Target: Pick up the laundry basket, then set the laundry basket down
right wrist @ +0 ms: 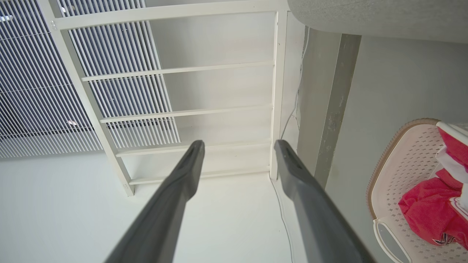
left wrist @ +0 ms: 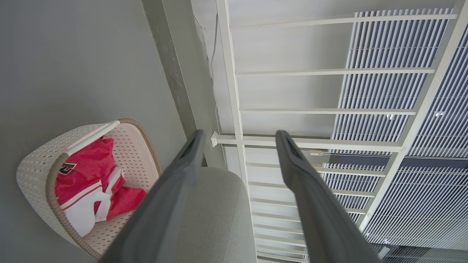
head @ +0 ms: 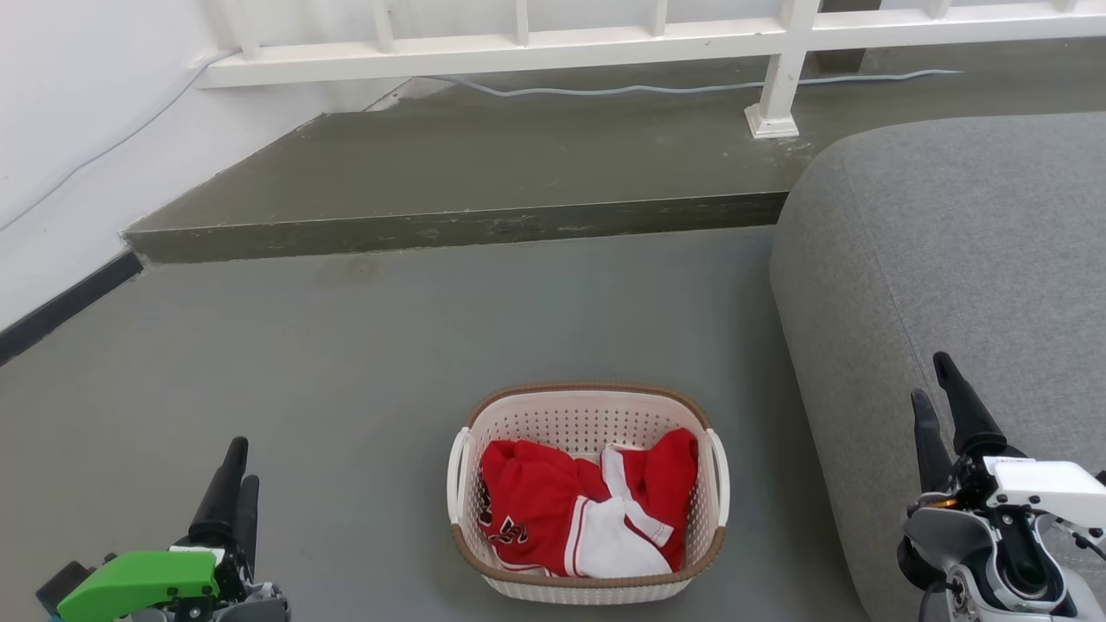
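Grey floor (head: 346, 363), grey sofa (head: 950, 259) on the right. The laundry basket (head: 579, 423) sat on the floor at the bottom centre in the head view, near the sofa's edge but apart from it, with nothing gripping it. It was loaded with a crumpled red-and-white jersey (head: 553, 510). The left end effector (head: 242, 460) and right end effector (head: 931, 378) were both released with fingers spread, well out to either side of the basket and holding nothing. My read was that the step in hand was the approach for the pick. Best done two-armed: bring both in symmetrically, one per side handle, close together and lift level so the jersey didn't shift. The right arm had little room beside the sofa, so I'd watch that side. Basket was cream perforated plastic, rounded-rectangular, upright, with a brown woven-look rim. It had white loop handles, the left one (head: 456, 475) and the right one (head: 720, 475), thin enough to need a centred grip.
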Motion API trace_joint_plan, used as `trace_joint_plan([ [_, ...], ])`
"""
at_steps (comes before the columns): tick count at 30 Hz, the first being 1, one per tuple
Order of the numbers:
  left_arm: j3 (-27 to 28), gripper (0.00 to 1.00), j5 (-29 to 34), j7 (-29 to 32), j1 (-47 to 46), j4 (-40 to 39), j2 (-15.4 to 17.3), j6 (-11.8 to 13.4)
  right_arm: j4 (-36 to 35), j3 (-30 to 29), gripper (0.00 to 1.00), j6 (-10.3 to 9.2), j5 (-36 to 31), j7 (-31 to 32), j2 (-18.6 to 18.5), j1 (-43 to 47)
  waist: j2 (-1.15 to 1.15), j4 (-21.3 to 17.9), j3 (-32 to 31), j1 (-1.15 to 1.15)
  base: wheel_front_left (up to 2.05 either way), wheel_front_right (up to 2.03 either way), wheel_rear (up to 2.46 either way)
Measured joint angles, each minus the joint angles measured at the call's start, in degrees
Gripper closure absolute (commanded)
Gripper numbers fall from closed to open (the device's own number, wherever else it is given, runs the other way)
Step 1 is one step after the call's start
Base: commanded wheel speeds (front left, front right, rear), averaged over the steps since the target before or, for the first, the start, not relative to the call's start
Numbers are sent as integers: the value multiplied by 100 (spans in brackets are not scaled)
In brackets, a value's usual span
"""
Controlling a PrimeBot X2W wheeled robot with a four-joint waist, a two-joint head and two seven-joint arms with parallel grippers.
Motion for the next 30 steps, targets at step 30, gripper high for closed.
trace_joint_plan([
  [30, -486, 0, 1421, -572, -71, -345, 289, -1, -379, 827, 0, 1, -1187, -572, -285, -131, 0, -2, 62, 0, 0, 0, 0],
])
